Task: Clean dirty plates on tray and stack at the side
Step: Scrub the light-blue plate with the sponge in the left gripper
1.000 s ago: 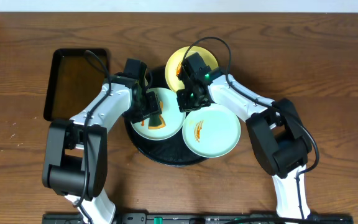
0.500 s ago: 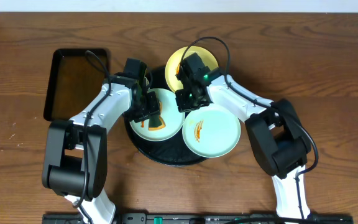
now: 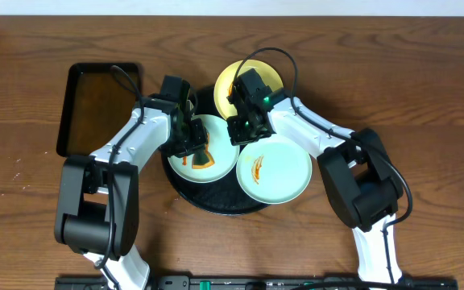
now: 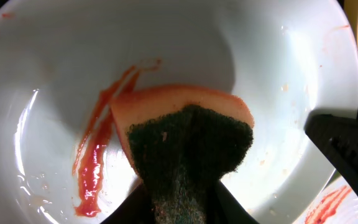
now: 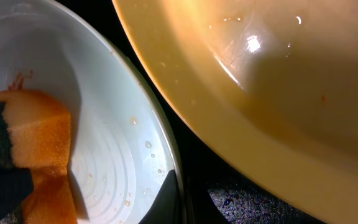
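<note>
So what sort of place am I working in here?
Probably a tabletop test bench staged for dishwashing, not a real kitchen: a wooden table, a round black tray of smeared plates, a sponge, no sink in view.

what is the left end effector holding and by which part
An orange sponge with a dark green scouring face, pinched at its end nearest the wrist, over the pale mint plate.

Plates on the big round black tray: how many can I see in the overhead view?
3. The pale yellow plate lies at the tray's far side. The left mint plate holds a sponge. The right mint plate lies nearest the front. None seems hidden.
</note>
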Controlling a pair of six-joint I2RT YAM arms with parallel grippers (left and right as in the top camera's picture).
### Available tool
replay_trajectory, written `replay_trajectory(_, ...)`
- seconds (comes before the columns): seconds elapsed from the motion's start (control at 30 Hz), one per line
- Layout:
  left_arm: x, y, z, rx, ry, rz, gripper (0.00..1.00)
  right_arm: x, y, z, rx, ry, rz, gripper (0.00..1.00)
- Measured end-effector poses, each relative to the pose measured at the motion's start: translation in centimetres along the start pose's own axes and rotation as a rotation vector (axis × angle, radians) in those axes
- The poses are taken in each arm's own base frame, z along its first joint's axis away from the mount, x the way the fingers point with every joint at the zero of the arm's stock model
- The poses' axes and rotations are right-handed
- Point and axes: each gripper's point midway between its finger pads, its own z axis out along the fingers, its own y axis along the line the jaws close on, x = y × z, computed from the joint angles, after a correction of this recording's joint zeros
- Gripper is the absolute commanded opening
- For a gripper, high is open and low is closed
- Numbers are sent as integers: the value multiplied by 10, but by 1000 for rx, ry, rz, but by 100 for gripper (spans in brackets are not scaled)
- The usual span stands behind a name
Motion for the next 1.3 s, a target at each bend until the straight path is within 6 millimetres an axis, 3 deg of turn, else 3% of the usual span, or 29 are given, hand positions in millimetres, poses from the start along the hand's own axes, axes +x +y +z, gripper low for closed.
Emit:
replay_trajectory(0.13,1,-1,0,1,1,19,38,0,0,0,0,0,0,1)
replay_trajectory(0.37,4,-14,4,8,-6,66,39,0,0,0,0,0,0,1)
replay_trajectory(0.77,3,-9,9,-49,-39,110,15,0,0,0,1,1,0,1)
replay_trajectory(1.1,2,-5,14,-37,-86,122,8,0,0,0,1,1,0,1)
replay_trajectory(1.3,-8,7,12,-139,-152,131,8,0,1,0,0,0,-1,1)
